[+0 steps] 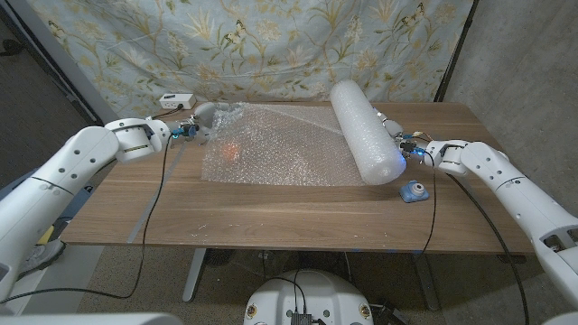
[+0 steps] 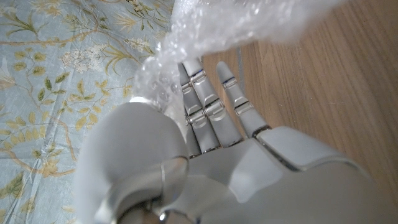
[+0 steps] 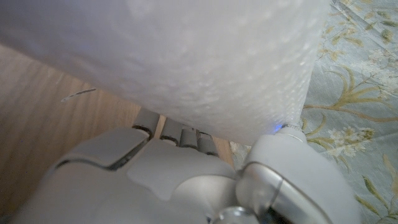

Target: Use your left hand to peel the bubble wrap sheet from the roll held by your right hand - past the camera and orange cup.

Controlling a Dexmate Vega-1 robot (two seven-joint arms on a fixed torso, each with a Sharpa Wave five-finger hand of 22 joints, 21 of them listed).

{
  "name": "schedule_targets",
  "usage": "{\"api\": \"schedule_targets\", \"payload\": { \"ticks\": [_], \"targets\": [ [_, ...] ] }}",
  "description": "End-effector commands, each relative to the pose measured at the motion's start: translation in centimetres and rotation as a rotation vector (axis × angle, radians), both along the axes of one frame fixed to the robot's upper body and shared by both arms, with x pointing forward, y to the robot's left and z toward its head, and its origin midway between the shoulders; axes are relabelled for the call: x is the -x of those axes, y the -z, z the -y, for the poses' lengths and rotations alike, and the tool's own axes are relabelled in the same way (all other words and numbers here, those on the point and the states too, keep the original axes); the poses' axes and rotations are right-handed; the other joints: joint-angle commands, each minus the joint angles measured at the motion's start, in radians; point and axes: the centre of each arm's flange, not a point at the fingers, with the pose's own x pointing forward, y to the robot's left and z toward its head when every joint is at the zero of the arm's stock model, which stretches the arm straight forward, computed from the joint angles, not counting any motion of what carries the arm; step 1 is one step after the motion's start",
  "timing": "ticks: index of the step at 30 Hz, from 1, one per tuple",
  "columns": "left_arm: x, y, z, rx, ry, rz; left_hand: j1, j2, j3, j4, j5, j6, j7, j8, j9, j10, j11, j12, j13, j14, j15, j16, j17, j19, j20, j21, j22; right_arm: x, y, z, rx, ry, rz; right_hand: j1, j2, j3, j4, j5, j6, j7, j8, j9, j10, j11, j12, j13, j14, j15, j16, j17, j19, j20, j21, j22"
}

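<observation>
- Left hand [image 1: 200, 120]: reaching in from the left side of the table [image 1: 271, 217], it is pinching the far left corner of the bubble wrap sheet [image 1: 271, 144]. In the left wrist view the fingers [image 2: 214, 106] are lying straight and close together against the crumpled edge of the sheet [image 2: 180, 43], with the wood showing beside them.
- Small white box [image 1: 176, 100]: it is sitting at the far left edge of the table, just behind the left hand, before the floral curtain [image 1: 271, 45].
- Bubble wrap sheet: clear, shiny and dimpled, it is hanging spread over the middle of the table, stretching from the left hand across to the roll [image 1: 364, 128]. An orange cup [image 1: 228, 149] is glowing faintly through its left part.
- Roll: a thick, white, round-ended cylinder, it is held up at a slant above the right half of the table, its near end pointing toward the table's front right.
- Right hand [image 1: 411, 149]: it is pressing against the near right flank of the roll. In the right wrist view its fingers [image 3: 168, 127] are going under the roll's pale, pebbled surface [image 3: 205, 62], supporting it.
- Small blue camera [image 1: 414, 191]: it is standing on the table just in front of the right hand, near the roll's near end.
</observation>
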Motion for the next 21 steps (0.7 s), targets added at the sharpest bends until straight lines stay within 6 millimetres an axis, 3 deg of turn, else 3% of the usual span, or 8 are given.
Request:
{"api": "schedule_targets", "payload": {
  "ticks": [1, 14, 21],
  "targets": [
    [-0.9, 0.3, 0.6, -0.026, 0.006, 0.0, 0.004, -0.003, 0.002, 0.003, -0.002, 0.016, 0.019, -0.006, 0.006, 0.007, -0.002, -0.003, 0.003, 0.005, 0.001, -0.006, 0.002, -0.007, -0.003, 0.006, 0.002, 0.1, 0.2, -0.1, -0.013, -0.005, 0.015, 0.008, 0.009, -0.007, 0.002, 0.009, 0.001, 0.069, 0.008, -0.001, -0.003, 0.0, -0.005, 0.005, -0.006, 0.001, -0.002, 0.004, -0.007, 0.0, -0.004, 0.003],
    [-1.5, 0.3, 0.7, -0.051, 0.017, -0.02, 0.006, -0.003, 0.002, 0.001, -0.002, 0.019, 0.02, -0.007, 0.006, 0.009, -0.004, -0.004, 0.007, 0.008, 0.003, -0.005, 0.005, -0.009, -0.004, 0.011, 0.002, 0.7, 0.3, -0.2, -0.037, -0.011, 0.047, 0.01, 0.01, -0.011, 0.002, 0.011, 0.004, 0.067, 0.009, -0.001, -0.003, 0.0, -0.008, 0.007, -0.006, 0.0, -0.002, 0.004, -0.007, 0.0, -0.004, 0.003],
    [-2.0, -0.9, 0.5, -0.07, 0.013, -0.015, 0.006, -0.004, 0.002, 0.001, -0.002, 0.018, 0.02, -0.009, 0.006, 0.01, -0.001, -0.005, 0.006, 0.007, 0.003, -0.006, 0.005, -0.009, -0.002, 0.014, 0.002, 0.9, 0.4, -0.4, -0.041, -0.013, 0.057, 0.011, 0.011, -0.014, 0.003, 0.013, 0.003, 0.067, 0.009, -0.001, -0.002, 0.0, -0.01, 0.008, -0.007, 0.0, -0.003, 0.004, -0.008, 0.0, -0.004, 0.003]
  ]
}}
